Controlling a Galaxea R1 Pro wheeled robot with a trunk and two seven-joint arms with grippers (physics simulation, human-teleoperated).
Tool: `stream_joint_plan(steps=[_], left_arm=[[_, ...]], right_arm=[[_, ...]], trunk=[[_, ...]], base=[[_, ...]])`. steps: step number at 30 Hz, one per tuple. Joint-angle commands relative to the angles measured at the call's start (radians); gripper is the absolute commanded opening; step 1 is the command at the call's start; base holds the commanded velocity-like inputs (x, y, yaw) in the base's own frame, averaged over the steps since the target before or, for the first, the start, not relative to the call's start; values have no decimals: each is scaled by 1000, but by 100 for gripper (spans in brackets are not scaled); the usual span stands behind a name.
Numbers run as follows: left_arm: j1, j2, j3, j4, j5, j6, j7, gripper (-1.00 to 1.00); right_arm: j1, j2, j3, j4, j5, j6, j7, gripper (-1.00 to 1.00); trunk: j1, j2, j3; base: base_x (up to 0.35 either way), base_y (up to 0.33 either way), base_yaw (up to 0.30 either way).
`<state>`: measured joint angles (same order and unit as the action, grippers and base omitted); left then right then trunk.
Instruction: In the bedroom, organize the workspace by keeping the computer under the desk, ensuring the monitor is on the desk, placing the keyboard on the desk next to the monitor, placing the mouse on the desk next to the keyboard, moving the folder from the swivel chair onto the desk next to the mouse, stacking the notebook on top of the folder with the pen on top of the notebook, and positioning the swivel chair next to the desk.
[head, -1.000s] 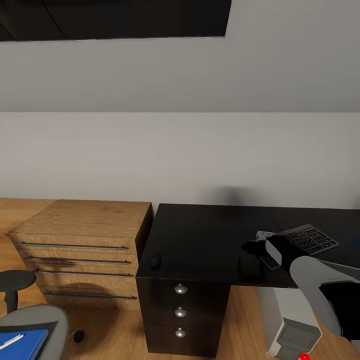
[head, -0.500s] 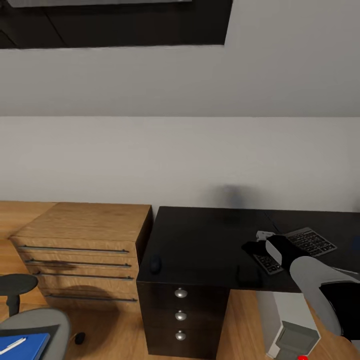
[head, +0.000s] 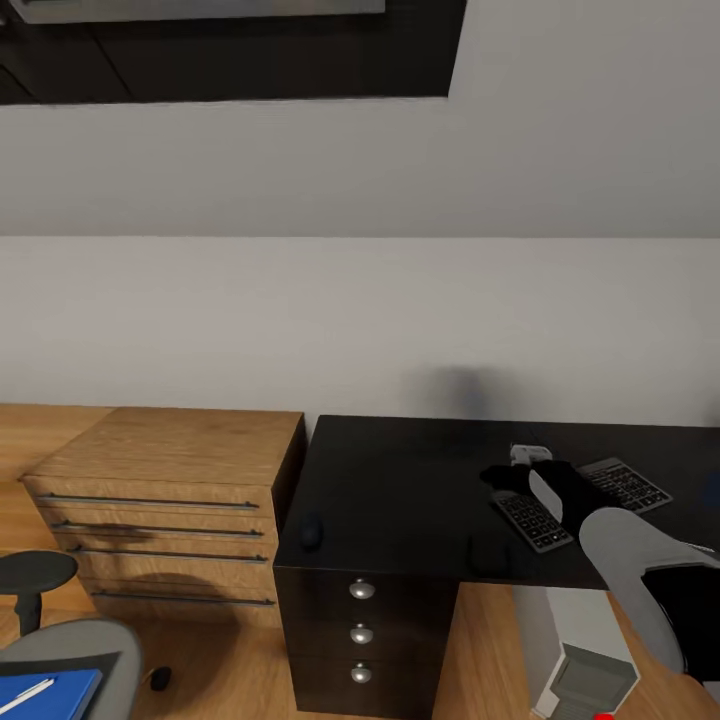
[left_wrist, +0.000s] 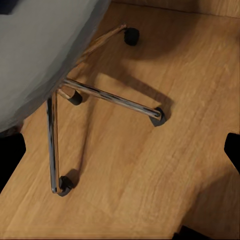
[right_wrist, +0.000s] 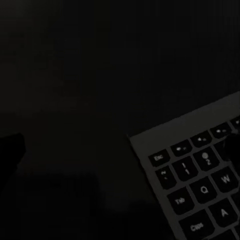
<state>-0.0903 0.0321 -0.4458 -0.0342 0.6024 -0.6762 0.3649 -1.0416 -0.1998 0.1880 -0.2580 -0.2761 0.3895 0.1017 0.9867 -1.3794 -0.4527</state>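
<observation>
My right gripper (head: 505, 478) hovers open over the black desk (head: 400, 480), at the left end of the keyboard (head: 625, 485). In the right wrist view one fingertip (right_wrist: 230, 147) rests by the keyboard's (right_wrist: 200, 185) number keys. The mouse (head: 311, 532) lies near the desk's front left corner. The swivel chair (head: 90, 645) stands at lower left with the blue folder (head: 50, 695) and a white pen (head: 25, 688) on its seat. The computer (head: 585, 680) stands under the desk. My left gripper (left_wrist: 120, 150) is open above the floor beside the chair's chrome base (left_wrist: 100, 95). The monitor and notebook are out of view.
A light-wood drawer unit (head: 170, 490) stands against the desk's left side. The desk's drawer stack with silver knobs (head: 361, 625) faces me. A grey wall rises behind, with a dark skylight (head: 230, 50) above. Wooden floor (head: 220, 660) lies between the chair and the drawers.
The view has tilted up a little. My right gripper has reached farther across the desk toward the wall, and more of the keyboard's near end now shows in front of it.
</observation>
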Motion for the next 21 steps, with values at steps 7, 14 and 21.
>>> stream_joint_plan(steps=[7, 14, 21], left_arm=[[0, 0, -9, -1, 1, 45, 7, 100], [0, 0, -7, -1, 1, 48, 7, 100], [0, 0, -6, -1, 2, 49, 7, 100]], right_arm=[[16, -2, 8, -133, -8, 1, -1, 100], [118, -5, 6, -376, -8, 14, -7, 100], [238, -18, -13, -627, -9, 88, -70, 100]], trunk=[[0, -1, -1], [0, -1, -1], [0, -1, -1]], base=[[0, 0, 0], [0, 0, 0], [0, 0, 0]])
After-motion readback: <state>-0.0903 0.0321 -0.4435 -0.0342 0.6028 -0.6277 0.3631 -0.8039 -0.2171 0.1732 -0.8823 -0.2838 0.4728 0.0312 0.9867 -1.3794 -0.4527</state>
